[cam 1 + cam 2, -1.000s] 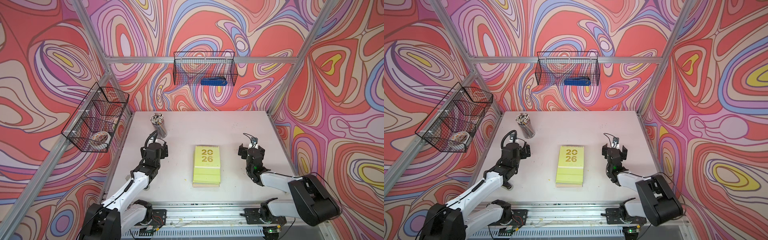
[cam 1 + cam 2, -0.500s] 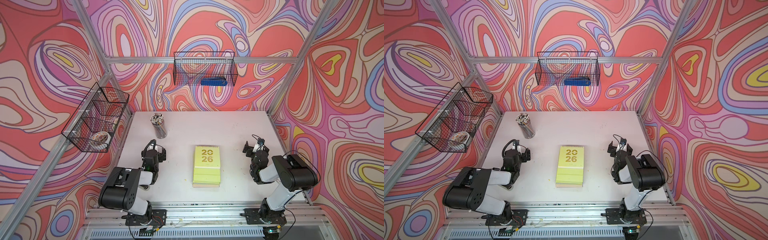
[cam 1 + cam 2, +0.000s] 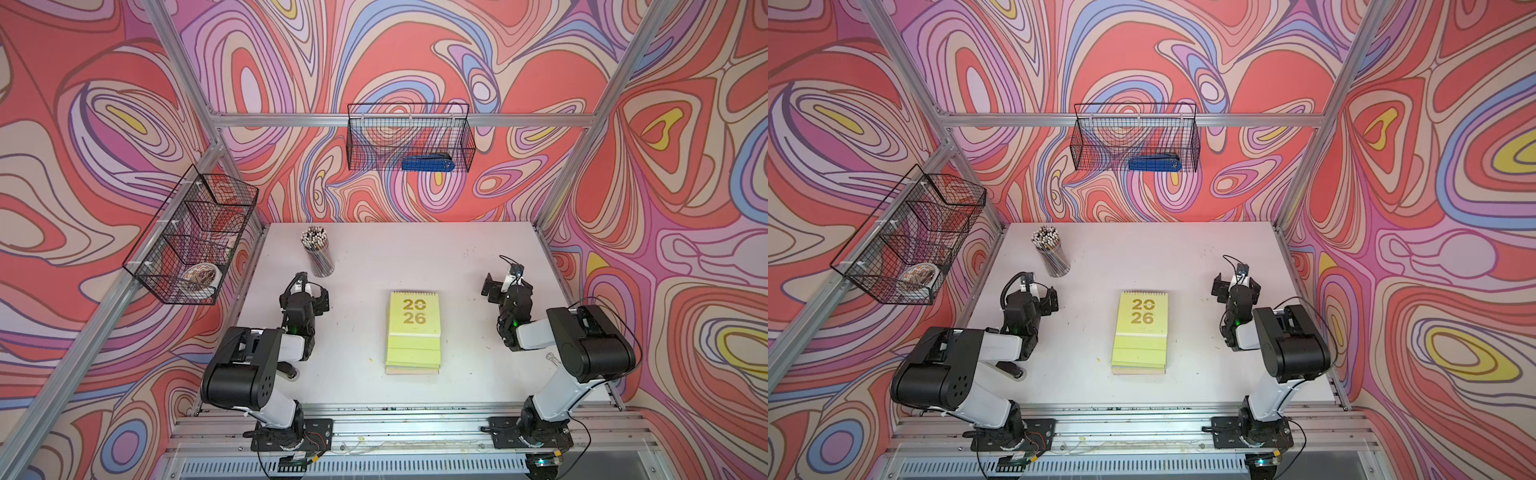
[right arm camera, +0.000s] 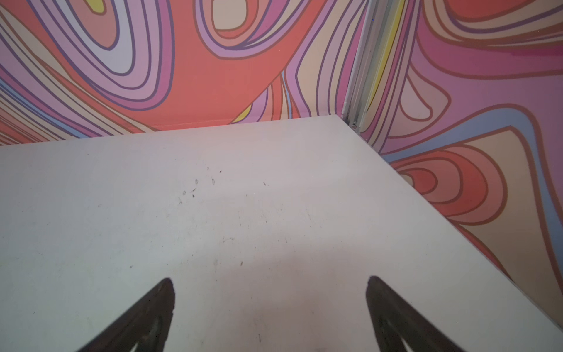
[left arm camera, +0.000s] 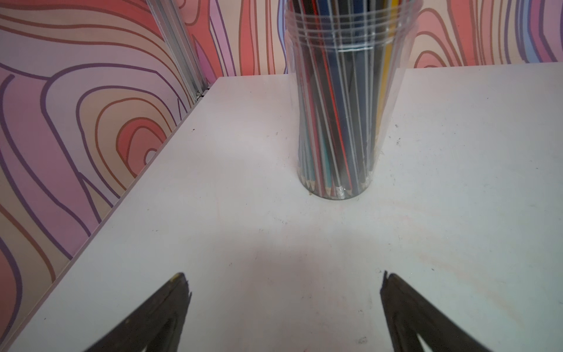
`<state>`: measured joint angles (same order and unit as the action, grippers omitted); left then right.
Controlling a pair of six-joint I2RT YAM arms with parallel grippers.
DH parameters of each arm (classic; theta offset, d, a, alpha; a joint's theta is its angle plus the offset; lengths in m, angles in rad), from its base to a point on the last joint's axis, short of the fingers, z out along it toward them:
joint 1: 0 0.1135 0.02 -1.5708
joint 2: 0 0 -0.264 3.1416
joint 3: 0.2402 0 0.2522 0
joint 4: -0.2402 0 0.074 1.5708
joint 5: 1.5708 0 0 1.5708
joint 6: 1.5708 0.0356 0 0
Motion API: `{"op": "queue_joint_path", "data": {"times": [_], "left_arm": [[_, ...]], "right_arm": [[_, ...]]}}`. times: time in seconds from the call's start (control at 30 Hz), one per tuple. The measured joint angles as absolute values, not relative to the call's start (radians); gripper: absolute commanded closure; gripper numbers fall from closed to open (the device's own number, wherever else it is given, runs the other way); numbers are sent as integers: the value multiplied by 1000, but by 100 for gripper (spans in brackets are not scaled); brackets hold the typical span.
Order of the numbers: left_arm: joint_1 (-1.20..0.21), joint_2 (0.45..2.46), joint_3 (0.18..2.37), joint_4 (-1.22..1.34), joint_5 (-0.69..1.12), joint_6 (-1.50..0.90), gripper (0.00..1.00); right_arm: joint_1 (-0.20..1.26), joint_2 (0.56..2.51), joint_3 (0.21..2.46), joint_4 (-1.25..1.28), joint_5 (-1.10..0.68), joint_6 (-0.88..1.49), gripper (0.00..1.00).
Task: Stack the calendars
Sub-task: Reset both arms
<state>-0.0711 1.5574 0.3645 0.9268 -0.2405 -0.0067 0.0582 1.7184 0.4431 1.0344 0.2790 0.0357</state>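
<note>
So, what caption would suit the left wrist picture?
Open left tool over a white table, facing a clear cup of pencils.

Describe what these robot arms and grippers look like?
The left arm and right arm match: bulky black joint housings, white links, thin black cables looping near the wrists, a small green light. The left gripper and right gripper each have two dark, tapering, pointed fingers.

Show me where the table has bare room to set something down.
Widest: the far strip of table behind the calendar stack, from the pencil cup to the right wall. Also the near strip between stack and front rail. Crowded: by the pencil cup, near the left gripper.
</note>
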Motion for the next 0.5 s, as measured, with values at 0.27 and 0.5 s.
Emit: {"op": "queue_joint_path", "data": {"times": [0.27, 0.5], "left_arm": [[-71, 1557, 364, 923, -244, -12, 0], [-71, 1557, 364, 923, -244, -12, 0]], "right_arm": [[58, 1718, 443, 1021, 279, 36, 1], [58, 1718, 443, 1020, 279, 36, 1]]}}
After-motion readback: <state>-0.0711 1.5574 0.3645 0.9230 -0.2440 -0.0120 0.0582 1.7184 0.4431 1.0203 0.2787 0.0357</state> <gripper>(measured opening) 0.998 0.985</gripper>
